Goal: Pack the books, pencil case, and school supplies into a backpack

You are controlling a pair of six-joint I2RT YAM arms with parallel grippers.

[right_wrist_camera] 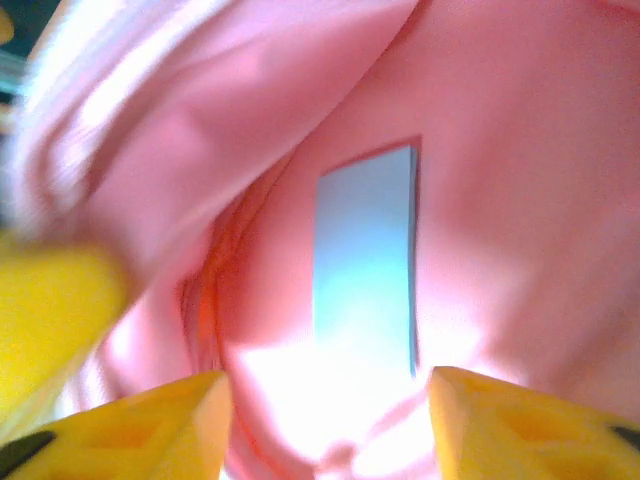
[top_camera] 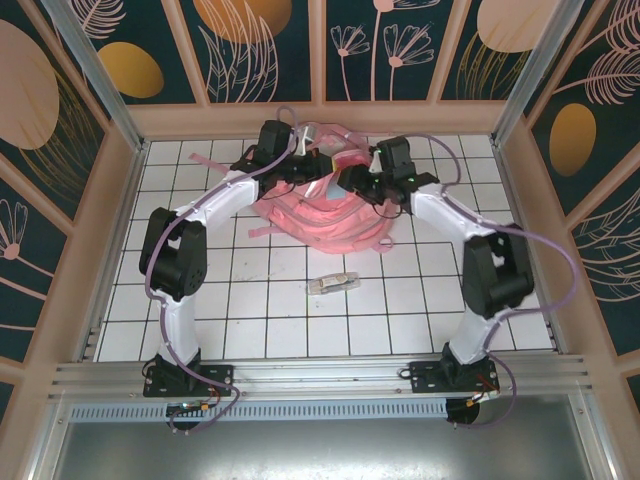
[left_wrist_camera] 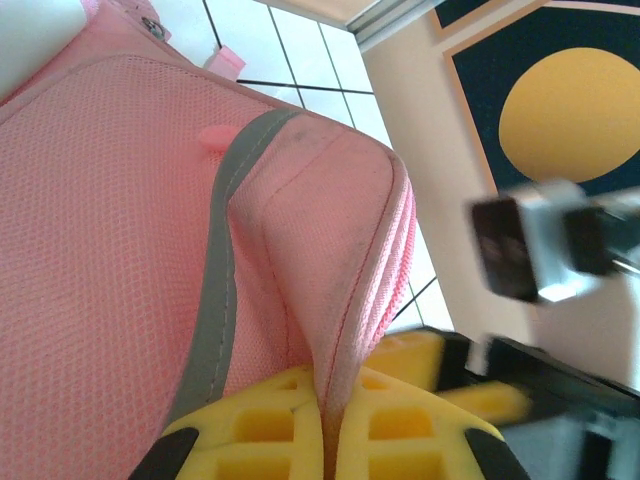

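Over backpack (top_camera: 320, 215): left hand (left_wrist_camera: 325, 405) pinches its fabric; right hand (right_wrist_camera: 330, 390) spread inside.

Backpack (top_camera: 320, 215) on table (top_camera: 250, 320); box (top_camera: 333, 283) on table just before backpack; left gripper (left_wrist_camera: 328, 430) at backpack's left, right gripper (right_wrist_camera: 325, 410) at its right

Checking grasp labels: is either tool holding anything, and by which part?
Left tool pinches the backpack by its seamed fabric edge. Right tool is open inside the backpack, holding nothing.
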